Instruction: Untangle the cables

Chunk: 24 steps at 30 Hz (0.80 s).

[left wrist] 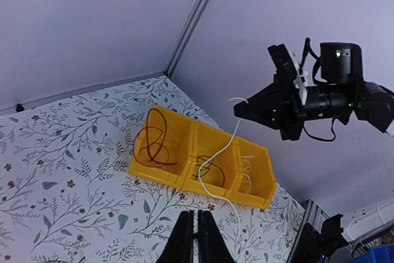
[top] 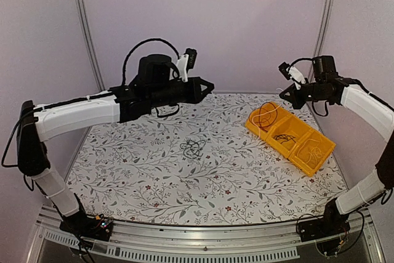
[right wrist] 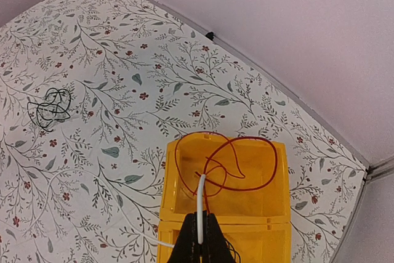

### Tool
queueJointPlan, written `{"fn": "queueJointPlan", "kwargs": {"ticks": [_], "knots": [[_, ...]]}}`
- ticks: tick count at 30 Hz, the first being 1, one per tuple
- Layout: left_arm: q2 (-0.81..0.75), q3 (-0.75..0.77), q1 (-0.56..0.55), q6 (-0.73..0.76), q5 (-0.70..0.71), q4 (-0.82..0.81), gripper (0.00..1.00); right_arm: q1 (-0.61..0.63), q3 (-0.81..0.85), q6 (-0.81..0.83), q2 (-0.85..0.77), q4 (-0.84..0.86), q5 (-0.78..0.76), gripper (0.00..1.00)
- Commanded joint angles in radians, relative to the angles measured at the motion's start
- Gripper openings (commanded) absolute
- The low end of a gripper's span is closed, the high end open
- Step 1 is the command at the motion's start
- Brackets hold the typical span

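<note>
Right gripper (right wrist: 200, 223), pinching the white cable (right wrist: 201, 204) above the bin (right wrist: 258, 204), may hook its dangling tail, seemingly, on the red cable (left wrist: 154, 143) below.

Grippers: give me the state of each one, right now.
Left gripper: closed on a thin white cable.
Right gripper: closed on the white cable, above the yellow bin.

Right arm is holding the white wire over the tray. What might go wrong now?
The white wire trails from the right gripper across the yellow tray, over the black wire in its middle bin; it may snag that one. Its tail hangs outside the tray wall and may catch there.
</note>
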<state>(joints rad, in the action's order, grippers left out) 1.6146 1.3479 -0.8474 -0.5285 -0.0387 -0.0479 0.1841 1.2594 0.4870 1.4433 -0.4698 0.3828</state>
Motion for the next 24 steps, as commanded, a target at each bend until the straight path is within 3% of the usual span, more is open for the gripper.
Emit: {"fn": "queueJointPlan", "kwargs": {"ticks": [1,9,16,21,22,24], "knots": [[0.204,0.227,-0.082,0.140,-0.239,-0.076,0.00,-0.108,0.003,0.099,-0.095,-0.184,-0.071,0.00],[0.648,0.664,-0.189,0.176,-0.409,-0.096,0.00,-0.338,-0.061,0.292,-0.254,-0.305,-0.196,0.00],[0.760,0.651,-0.163,0.005,-0.441,-0.275,0.00,-0.414,-0.193,0.397,-0.280,-0.348,-0.282,0.00],[0.844,0.688,-0.181,-0.097,-0.438,-0.363,0.00,-0.415,-0.278,0.354,-0.203,-0.290,-0.282,0.00],[0.861,0.703,-0.186,-0.106,-0.433,-0.369,0.00,-0.415,-0.286,0.345,-0.178,-0.282,-0.274,0.04],[0.890,0.738,-0.202,-0.117,-0.419,-0.374,0.00,-0.414,-0.289,0.317,-0.106,-0.282,-0.256,0.25]]}}
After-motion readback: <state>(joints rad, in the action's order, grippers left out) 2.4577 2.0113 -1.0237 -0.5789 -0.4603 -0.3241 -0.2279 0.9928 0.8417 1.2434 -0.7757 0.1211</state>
